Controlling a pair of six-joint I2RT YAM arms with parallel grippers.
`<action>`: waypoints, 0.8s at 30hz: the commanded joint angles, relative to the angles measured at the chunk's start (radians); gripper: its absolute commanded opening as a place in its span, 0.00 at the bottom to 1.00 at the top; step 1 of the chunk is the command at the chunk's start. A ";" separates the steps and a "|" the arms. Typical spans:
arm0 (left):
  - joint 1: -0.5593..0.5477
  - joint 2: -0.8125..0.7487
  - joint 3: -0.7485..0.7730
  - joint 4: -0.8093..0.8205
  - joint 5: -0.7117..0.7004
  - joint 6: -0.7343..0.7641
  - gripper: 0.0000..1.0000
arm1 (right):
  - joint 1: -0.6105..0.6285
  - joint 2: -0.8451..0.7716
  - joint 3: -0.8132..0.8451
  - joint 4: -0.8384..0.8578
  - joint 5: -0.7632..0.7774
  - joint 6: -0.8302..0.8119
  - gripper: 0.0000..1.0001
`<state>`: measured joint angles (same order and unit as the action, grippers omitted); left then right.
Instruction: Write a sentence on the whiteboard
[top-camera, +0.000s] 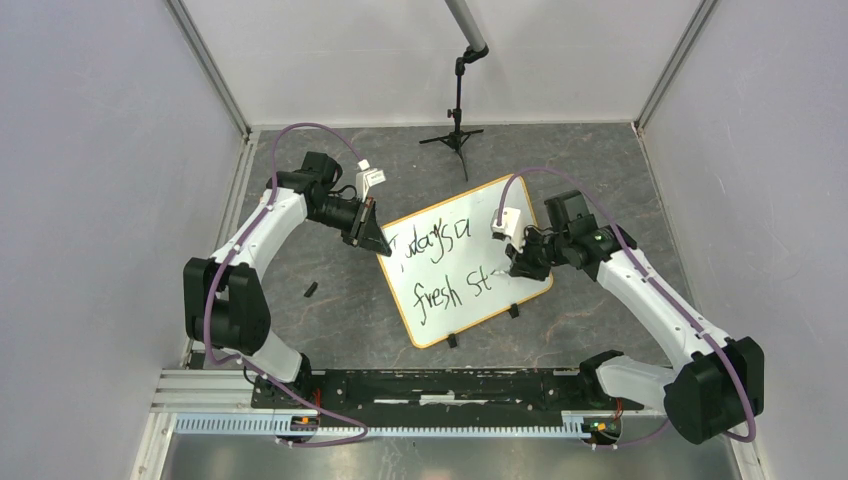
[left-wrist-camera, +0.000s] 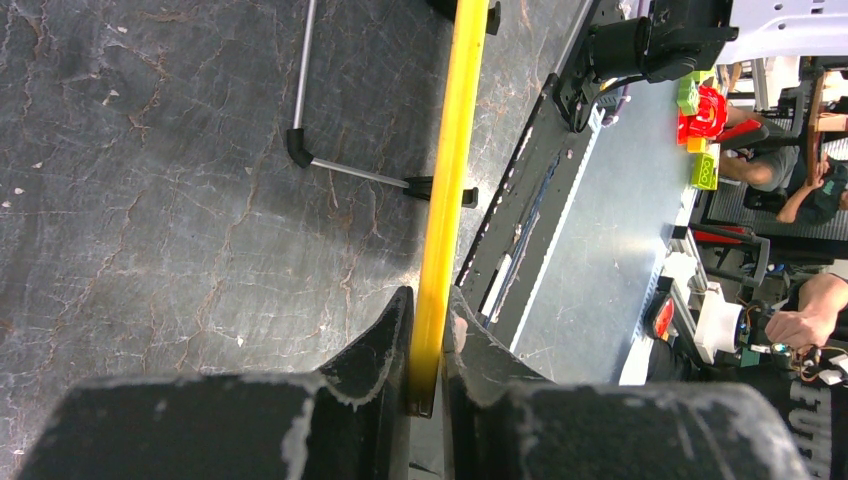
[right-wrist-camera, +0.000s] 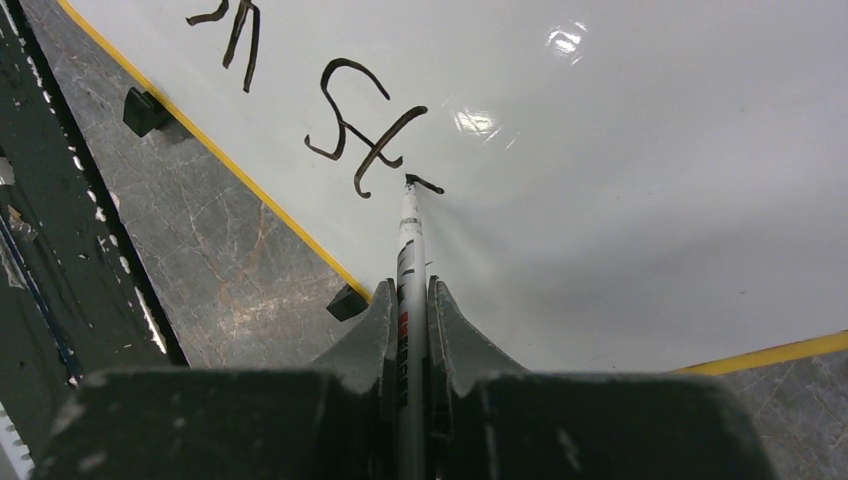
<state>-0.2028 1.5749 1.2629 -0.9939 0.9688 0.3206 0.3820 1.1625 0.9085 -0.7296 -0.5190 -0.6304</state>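
- Right now the right pincer (right-wrist-camera: 410, 290) is pressed together on a marker (right-wrist-camera: 408, 235), whose tip touches the whiteboard (top-camera: 470, 212) just past "St" in the sentence (top-camera: 440, 268).
- Left pincer (left-wrist-camera: 430, 300) pinches the whiteboard's yellow rim (left-wrist-camera: 450, 150) at its far-left corner.
- Should that rim hold slip, the whiteboard would likely skid on the surface (top-camera: 340, 330) under the marker's push and bend the stroke.
- Letters to come run toward the whiteboard's right edge and may crowd there.
- Left arm bows out left of the whiteboard; right arm keeps its elbow out right of it, wrist tipped down onto it.
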 joint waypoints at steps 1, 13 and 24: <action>-0.009 0.010 -0.008 0.054 -0.124 0.068 0.03 | 0.009 0.010 -0.033 0.035 0.013 -0.024 0.00; -0.009 0.014 -0.008 0.053 -0.122 0.070 0.03 | 0.008 -0.023 -0.037 0.015 0.086 -0.053 0.00; -0.010 0.005 -0.013 0.054 -0.128 0.069 0.02 | -0.009 -0.008 0.039 0.059 0.086 -0.006 0.00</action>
<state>-0.2028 1.5749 1.2629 -0.9939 0.9688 0.3210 0.3851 1.1522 0.8932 -0.7574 -0.4824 -0.6476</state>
